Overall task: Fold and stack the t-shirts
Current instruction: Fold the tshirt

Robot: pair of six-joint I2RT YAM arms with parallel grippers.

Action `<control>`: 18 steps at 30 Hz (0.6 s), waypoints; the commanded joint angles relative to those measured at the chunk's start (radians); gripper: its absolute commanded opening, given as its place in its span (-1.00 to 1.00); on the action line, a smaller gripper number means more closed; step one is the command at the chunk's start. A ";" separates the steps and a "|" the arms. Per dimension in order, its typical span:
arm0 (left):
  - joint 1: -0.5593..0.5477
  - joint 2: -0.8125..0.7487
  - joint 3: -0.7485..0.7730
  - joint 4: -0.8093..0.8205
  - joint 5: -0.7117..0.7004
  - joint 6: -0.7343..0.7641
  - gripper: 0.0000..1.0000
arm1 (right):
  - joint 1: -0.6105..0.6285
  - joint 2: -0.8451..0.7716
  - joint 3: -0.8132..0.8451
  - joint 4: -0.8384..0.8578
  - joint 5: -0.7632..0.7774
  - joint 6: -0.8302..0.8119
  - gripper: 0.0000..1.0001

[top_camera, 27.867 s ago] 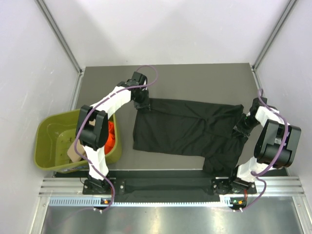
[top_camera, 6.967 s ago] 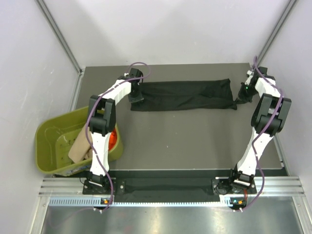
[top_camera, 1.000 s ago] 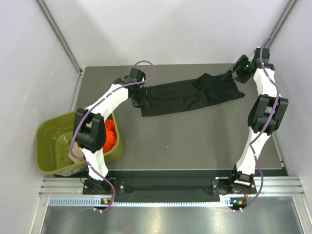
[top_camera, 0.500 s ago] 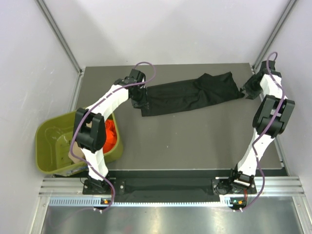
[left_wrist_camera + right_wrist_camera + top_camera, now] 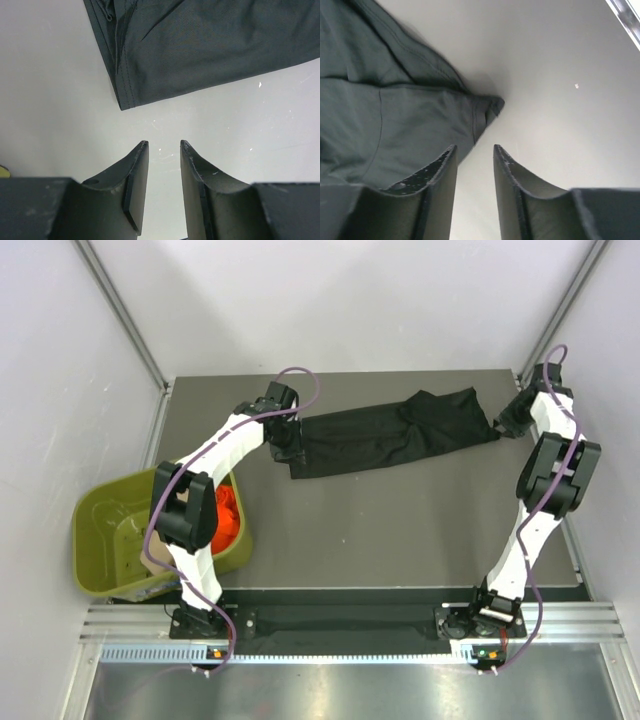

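Observation:
A black t-shirt (image 5: 395, 432) lies folded into a long band across the far part of the table, rumpled at its right end. My left gripper (image 5: 285, 445) hovers at the band's left end, open, nothing between its fingers; the shirt's hemmed corner (image 5: 125, 95) lies just ahead of it. My right gripper (image 5: 503, 423) sits at the band's right end, open and empty, with the shirt's pointed corner (image 5: 487, 107) right in front of the fingertips. An orange-red t-shirt (image 5: 229, 515) and a beige one (image 5: 158, 545) lie in the tub.
The olive-green tub (image 5: 110, 540) stands off the table's left edge. The grey table (image 5: 400, 530) ends at white walls behind and on both sides. A metal corner rail (image 5: 625, 20) runs close to my right gripper.
My right gripper has dropped from behind the shirt's right end to beside it and its jaws have narrowed. The shirt's right end has barely shifted. The left arm has stayed still.

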 commanded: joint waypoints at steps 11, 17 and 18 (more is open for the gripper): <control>0.000 -0.015 0.012 0.020 0.005 0.012 -0.27 | 0.050 0.117 0.162 0.040 -0.001 0.033 -0.45; 0.002 0.000 0.029 0.014 0.006 0.012 -0.27 | 0.054 0.154 0.202 -0.010 0.054 0.036 -0.40; 0.002 0.002 0.029 0.014 0.006 0.012 -0.27 | 0.056 0.163 0.204 -0.014 0.061 0.032 -0.40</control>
